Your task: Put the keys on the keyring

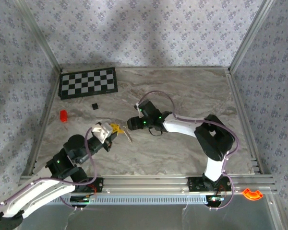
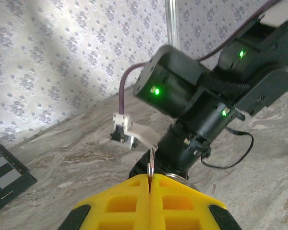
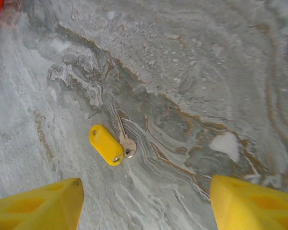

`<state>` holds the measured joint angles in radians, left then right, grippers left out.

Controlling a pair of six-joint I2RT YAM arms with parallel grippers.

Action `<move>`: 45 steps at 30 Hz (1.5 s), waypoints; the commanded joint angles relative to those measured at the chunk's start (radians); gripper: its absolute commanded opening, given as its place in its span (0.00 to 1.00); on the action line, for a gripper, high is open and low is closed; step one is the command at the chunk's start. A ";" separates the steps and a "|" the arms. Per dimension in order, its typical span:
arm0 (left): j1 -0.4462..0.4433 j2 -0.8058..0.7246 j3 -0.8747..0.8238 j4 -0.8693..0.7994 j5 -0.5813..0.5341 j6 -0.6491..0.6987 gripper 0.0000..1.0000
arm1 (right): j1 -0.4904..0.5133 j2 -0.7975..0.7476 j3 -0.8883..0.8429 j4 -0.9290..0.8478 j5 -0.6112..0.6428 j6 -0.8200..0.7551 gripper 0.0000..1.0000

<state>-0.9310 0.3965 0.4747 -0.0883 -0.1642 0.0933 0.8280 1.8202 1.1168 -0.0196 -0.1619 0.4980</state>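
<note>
The keys lie flat ahead of the open right gripper, likely light, stiff, slippery, so pinch at the yellow tag; left gripper is clamped on the keyring.

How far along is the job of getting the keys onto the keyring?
Nothing is threaded yet. In hand: the left end effector is shut on a thin metal loop, apparently the keyring. The right end effector is open above the key with the yellow tag, which lies on the marble. Left: grasp the key and thread it.
</note>
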 commanded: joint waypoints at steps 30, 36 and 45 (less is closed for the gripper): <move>0.006 -0.316 -0.139 0.128 -0.005 -0.027 0.00 | 0.141 0.295 0.306 -0.234 0.215 0.048 0.39; 0.006 -0.312 -0.142 0.137 0.012 -0.023 0.00 | 0.141 0.293 0.301 -0.238 0.238 0.049 0.35; 0.004 -0.311 -0.143 0.129 0.020 -0.026 0.00 | 0.141 0.270 0.269 -0.225 0.255 0.051 0.26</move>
<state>-0.9291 0.0959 0.3237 -0.0128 -0.1680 0.0765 0.9676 2.0888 1.4048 -0.2180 0.0586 0.5426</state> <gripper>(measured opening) 0.047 0.264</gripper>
